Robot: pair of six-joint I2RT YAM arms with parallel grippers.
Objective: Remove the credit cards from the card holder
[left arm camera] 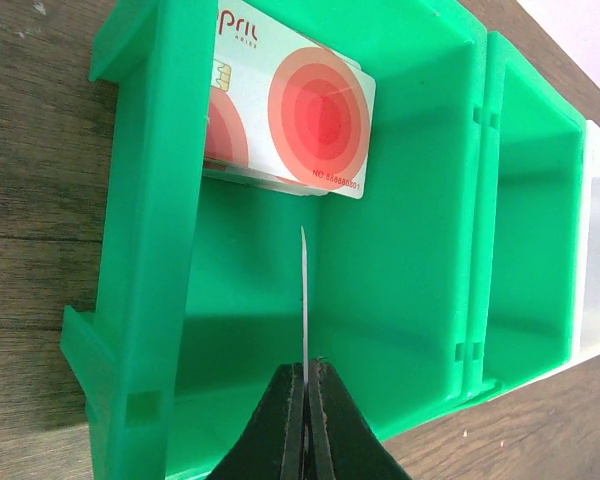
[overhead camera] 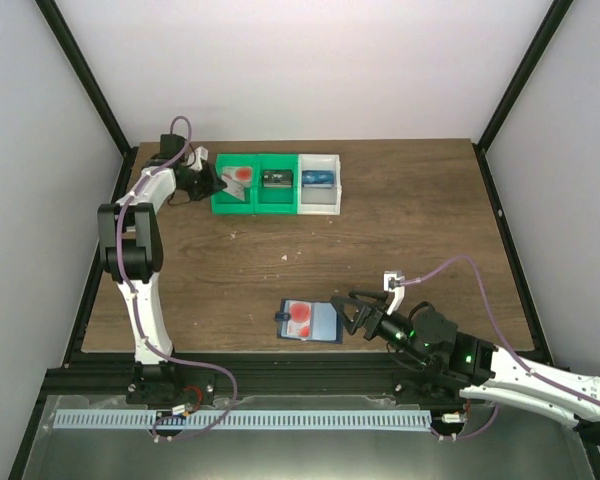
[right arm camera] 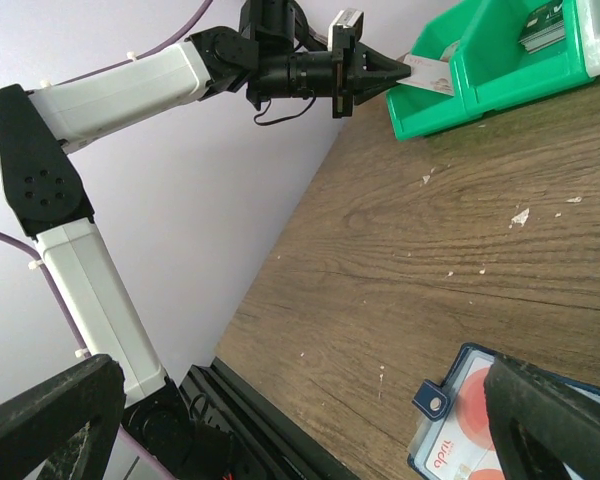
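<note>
- The left gripper (left arm camera: pixel 305 388) is closed tight on the near edge of a credit card (left arm camera: pixel 304 300). Its wrist view shows this card edge-on, as a thin upright line.
- That held card reaches into the left compartment of the green bin (left arm camera: pixel 140 250). I cannot tell whether it touches the floor of the bin.
- Further into the same compartment a second card (left arm camera: pixel 315 115) leans against the back wall, pale with a large red circle. It is apart from the held card.
- The right gripper (overhead camera: pixel 352 312) has its jaws spread wide with nothing between them. It sits well above the table (overhead camera: pixel 420 220), just to the right of the card holder (overhead camera: pixel 325 325).
- The card holder lies open near the front edge of the table, its small tab pointing left.
- A third card (overhead camera: pixel 300 315), marked with red circles, lies in the open card holder.
- The middle compartment of the green bin holds a black item (overhead camera: pixel 277 179).
- The white bin (overhead camera: pixel 318 200) adjoins the green bin on its right and holds a blue item (overhead camera: pixel 318 179).
</note>
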